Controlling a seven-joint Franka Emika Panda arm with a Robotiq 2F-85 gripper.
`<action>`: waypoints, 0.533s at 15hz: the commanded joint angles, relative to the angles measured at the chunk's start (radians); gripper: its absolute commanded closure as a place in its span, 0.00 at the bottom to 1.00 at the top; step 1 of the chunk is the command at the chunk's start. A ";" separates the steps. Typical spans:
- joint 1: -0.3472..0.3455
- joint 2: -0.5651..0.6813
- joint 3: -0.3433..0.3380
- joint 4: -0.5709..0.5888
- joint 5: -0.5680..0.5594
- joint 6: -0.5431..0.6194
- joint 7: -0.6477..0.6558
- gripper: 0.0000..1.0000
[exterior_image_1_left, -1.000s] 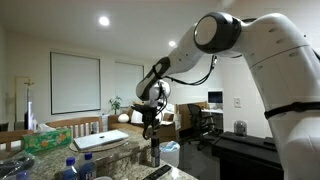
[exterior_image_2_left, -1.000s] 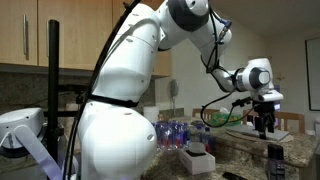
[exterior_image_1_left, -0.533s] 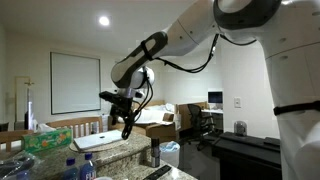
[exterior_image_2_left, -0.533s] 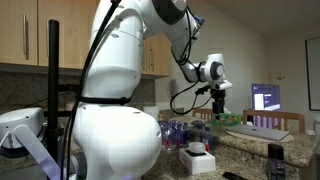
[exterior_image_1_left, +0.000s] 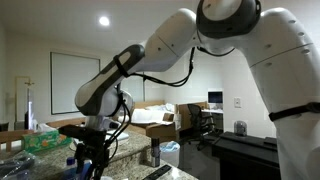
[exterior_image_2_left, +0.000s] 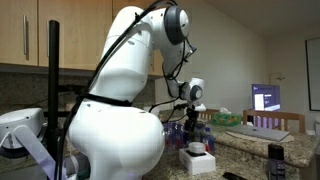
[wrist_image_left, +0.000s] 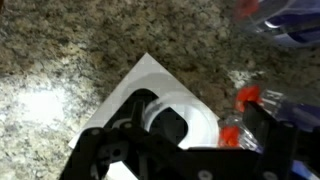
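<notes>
My gripper (wrist_image_left: 185, 150) hangs open just above a white square box (wrist_image_left: 150, 95) on the speckled granite counter (wrist_image_left: 60, 60). A white round cup-like piece (wrist_image_left: 165, 122) sits on the box, between my dark fingers (wrist_image_left: 262, 125). Clear bottles with blue caps (wrist_image_left: 248, 96) stand right beside the box. In both exterior views the gripper (exterior_image_2_left: 190, 124) points down; it is over the white box (exterior_image_2_left: 197, 160), next to a pack of bottles (exterior_image_2_left: 170, 133), and low at the counter's near end (exterior_image_1_left: 88, 158). Nothing is held.
A dark cylindrical container (exterior_image_1_left: 153, 153) stands on the counter, also seen as the dark cylinder (exterior_image_2_left: 276, 158). A green tissue box (exterior_image_1_left: 45, 138) and a flat white laptop-like object (exterior_image_1_left: 100, 140) lie farther back. A lit monitor (exterior_image_2_left: 265, 97) stands behind. Wooden cabinets (exterior_image_2_left: 30, 35) hang above.
The arm has swung across the counter from near the dark container to the bottles and white box, and come down lower. The jaws have stayed open.
</notes>
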 joint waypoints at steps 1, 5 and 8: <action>-0.011 0.082 0.012 0.009 0.104 -0.044 -0.057 0.00; 0.003 0.106 -0.018 -0.020 0.103 -0.047 0.004 0.00; -0.002 0.077 -0.032 -0.052 0.111 -0.009 0.007 0.00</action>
